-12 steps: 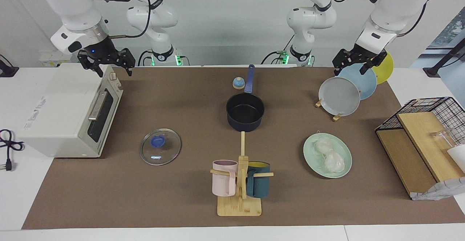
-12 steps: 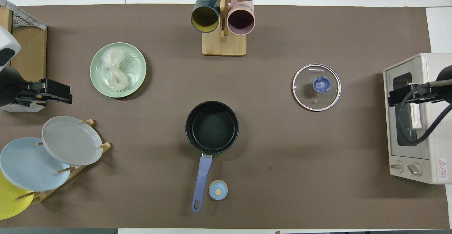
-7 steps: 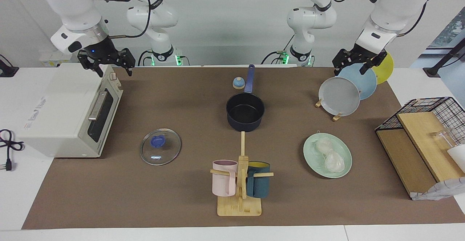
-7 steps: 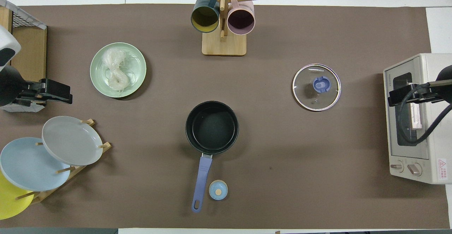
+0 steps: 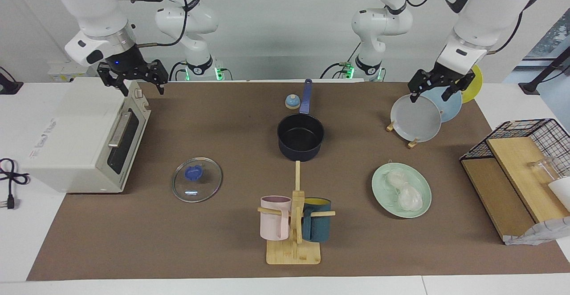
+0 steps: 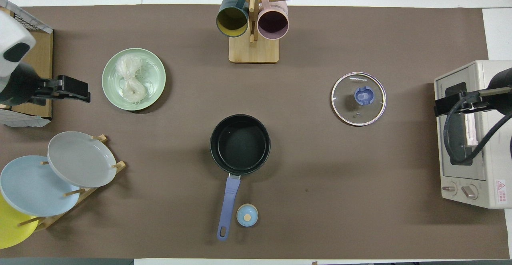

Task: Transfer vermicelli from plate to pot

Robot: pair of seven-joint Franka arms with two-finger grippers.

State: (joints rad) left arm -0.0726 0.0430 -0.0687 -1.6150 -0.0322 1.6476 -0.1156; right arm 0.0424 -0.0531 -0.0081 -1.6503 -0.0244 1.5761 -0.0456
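The vermicelli bundle lies on the mint-green plate [image 5: 383, 195]. The saucepan [image 5: 300, 142] holds nothing. The left gripper [image 5: 437, 92] and the right gripper [image 5: 141, 86] hang spread wide, carrying nothing.

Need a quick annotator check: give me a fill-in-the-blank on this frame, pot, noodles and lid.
1. The vermicelli lies on the mint-green ____.
2. The pot holds ____.
3. The glass lid lies flat on the brown mat between the pot and the ____.
4. The pot's handle is ____ in colour.

Missing words: plate; nothing; toaster oven; blue
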